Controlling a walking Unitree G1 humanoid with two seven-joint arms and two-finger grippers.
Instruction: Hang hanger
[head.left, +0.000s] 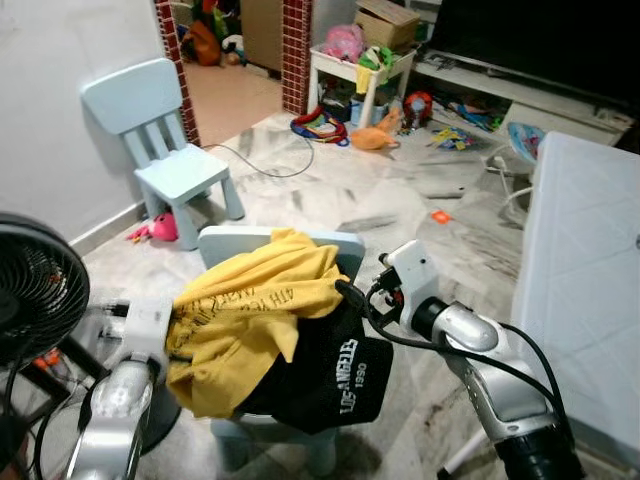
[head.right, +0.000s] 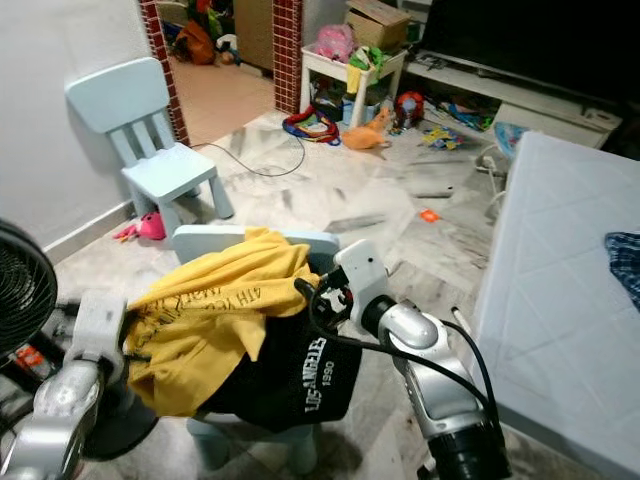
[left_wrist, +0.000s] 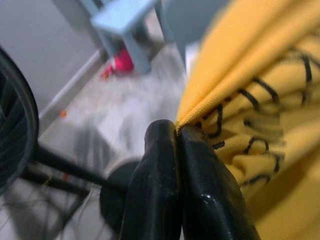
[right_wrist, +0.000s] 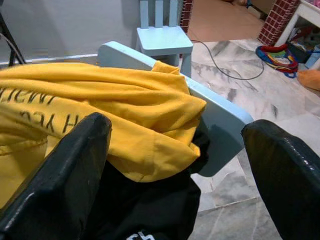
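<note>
Left eye view, clothes: a yellow shirt (head.left: 250, 310) with dark lettering lies heaped on the seat of a pale blue child's chair (head.left: 345, 245), with a black garment (head.left: 330, 385) printed "LOS ANGELES" hanging beneath it.
Left eye view, arms: the left arm reaches to the shirt's left edge; the right arm reaches in toward the chair's right corner.
Right eye view, surroundings: a second small blue chair (head.right: 150, 150) stands near the wall, a black fan (head.right: 20, 285) at the left edge, toys (head.right: 335, 120) scattered on the marble floor (head.right: 380, 210), a white table (head.right: 560, 300) along the right.
Left wrist view, left end effector (left_wrist: 177, 135): fingers pressed together, pinching a fold of the yellow shirt.
Right wrist view, right end effector (right_wrist: 175, 145): fingers spread wide apart, holding nothing, poised just before the shirt and the chair's back edge.
Hanger: I cannot make one out among the clothes.
</note>
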